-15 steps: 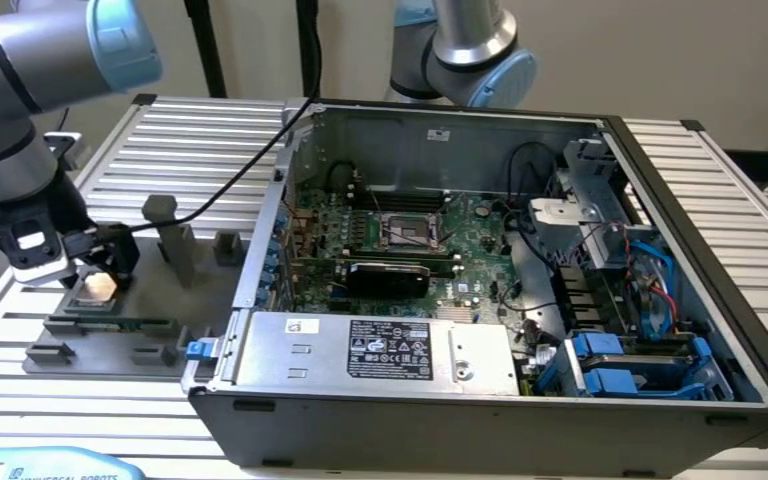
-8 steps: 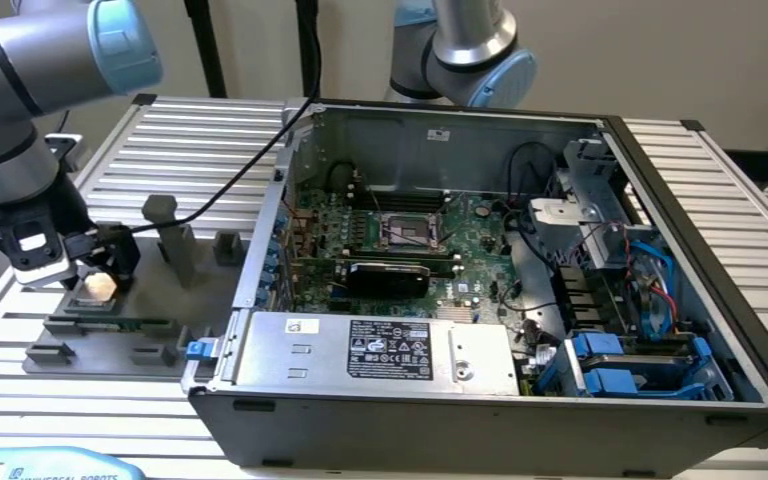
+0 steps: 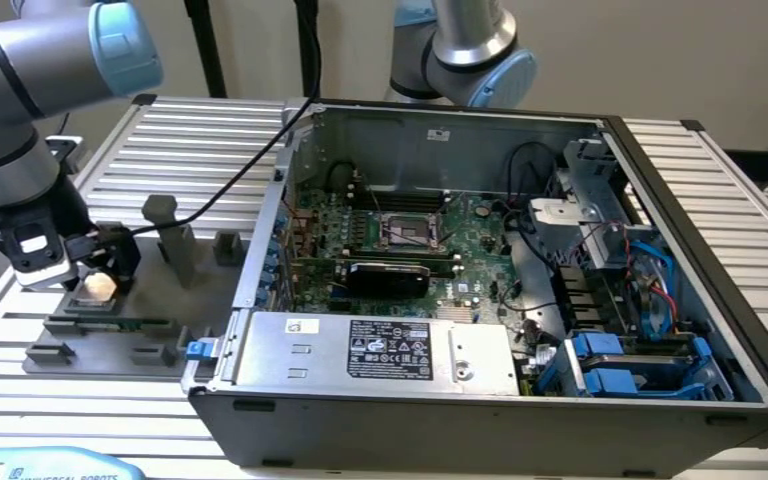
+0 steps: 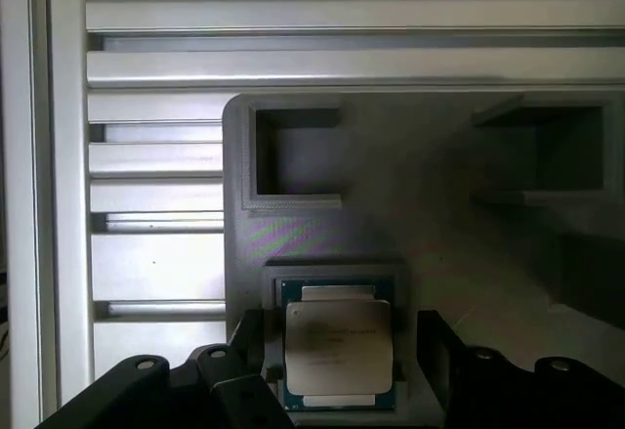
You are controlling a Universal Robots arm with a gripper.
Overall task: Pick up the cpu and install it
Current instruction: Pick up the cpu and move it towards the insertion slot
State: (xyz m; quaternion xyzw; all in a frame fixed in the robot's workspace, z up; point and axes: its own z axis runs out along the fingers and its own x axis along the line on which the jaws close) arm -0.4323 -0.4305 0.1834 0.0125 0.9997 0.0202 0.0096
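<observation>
The cpu, a small square chip with a silvery top and a green rim, lies flat in a recess of the grey tray at the exterior view's left. My gripper hangs just above it, open. One black finger stands on each side of the chip, with a small gap to it. The open computer case stands at the exterior view's right. The motherboard's empty square socket lies near the middle of the case.
A thin green memory stick lies in the tray in front of the cpu. Grey upright blocks rise from the tray between my gripper and the case wall. A second arm's joint hangs behind the case. A ribbed metal table carries everything.
</observation>
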